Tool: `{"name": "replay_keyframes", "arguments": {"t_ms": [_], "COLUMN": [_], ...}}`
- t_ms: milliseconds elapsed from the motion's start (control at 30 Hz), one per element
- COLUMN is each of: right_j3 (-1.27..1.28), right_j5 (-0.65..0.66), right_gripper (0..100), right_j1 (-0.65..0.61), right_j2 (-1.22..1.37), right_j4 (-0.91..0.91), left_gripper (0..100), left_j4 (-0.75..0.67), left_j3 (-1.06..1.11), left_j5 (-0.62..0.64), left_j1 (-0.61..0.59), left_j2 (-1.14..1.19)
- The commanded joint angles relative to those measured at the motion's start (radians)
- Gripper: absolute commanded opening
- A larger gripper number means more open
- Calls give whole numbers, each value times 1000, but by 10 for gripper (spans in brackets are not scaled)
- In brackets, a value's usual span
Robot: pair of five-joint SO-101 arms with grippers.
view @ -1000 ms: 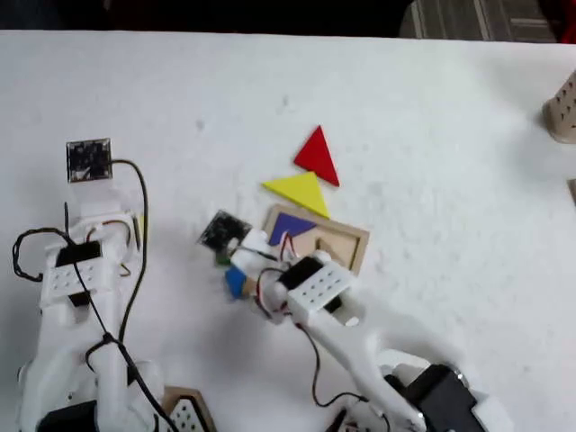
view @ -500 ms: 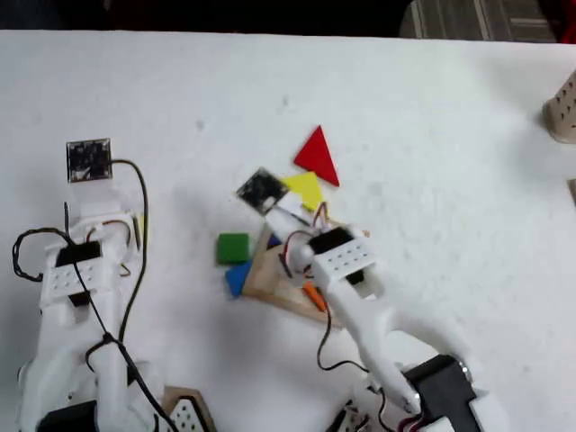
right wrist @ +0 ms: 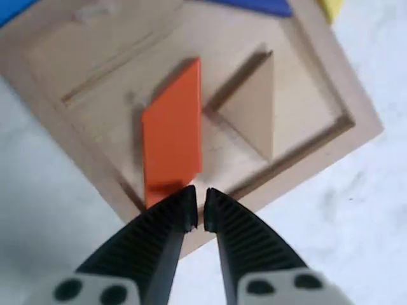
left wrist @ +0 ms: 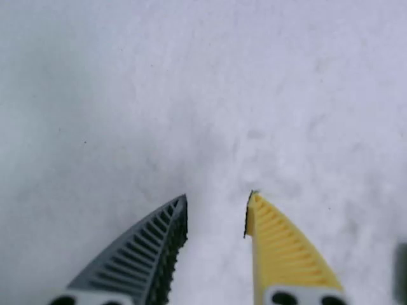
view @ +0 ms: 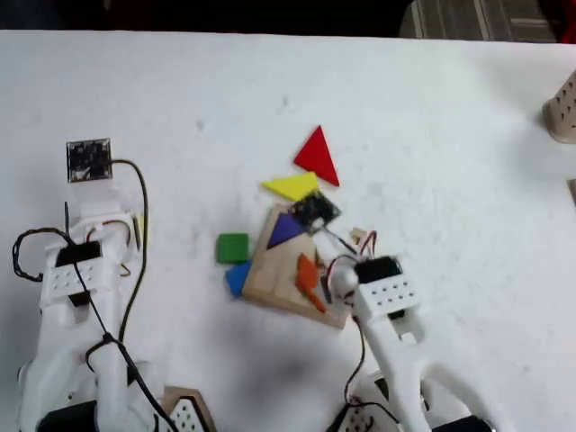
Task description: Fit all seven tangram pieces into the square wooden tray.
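Where the table (view: 450, 135) holds the square wooden tray (view: 274, 270), an orange piece (right wrist: 172, 136) lies inside it; the right gripper (right wrist: 198, 206), closed and empty, hovers at its edge, and the left gripper (left wrist: 216, 203) stands open above the table.

White desk (view: 450, 135) across whole frame. Tan dotted wooden object (view: 564, 110) at right edge, upper part. Dark strip along top edge.
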Motion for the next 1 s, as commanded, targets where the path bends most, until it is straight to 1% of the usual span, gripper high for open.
{"name": "replay_keyframes", "arguments": {"t_ms": [0,200,300,400,500,567,667,700,833,967], "right_j3": [15,20,17,-2,-86,-164,-253,-265,-256,-187], "right_j5": [6,5,3,3,3,3,-6,-34,-114,-126], "right_gripper": [31,31,31,32,32,32,32,32,32,32], "right_j1": [-67,-188,-229,-226,-177,-171,-228,-262,-395,-423], "right_j2": [-38,-38,-38,-47,-48,-48,-38,-38,-33,62], "right_j4": [-16,-16,-16,-12,59,107,134,130,25,-166], "left_gripper": [181,181,181,181,181,181,181,181,181,181], "left_j4": [-21,-21,-21,-21,-21,-21,-21,-21,-21,-21], "left_j3": [-17,-17,-17,-17,-17,-17,-17,-17,-17,-17], "left_j5": [-14,-14,-14,-14,-14,-14,-14,-14,-14,-14], "left_j1": [19,18,18,18,18,18,18,18,18,18], "left_j2": [2,2,2,2,2,2,2,2,2,2]}}
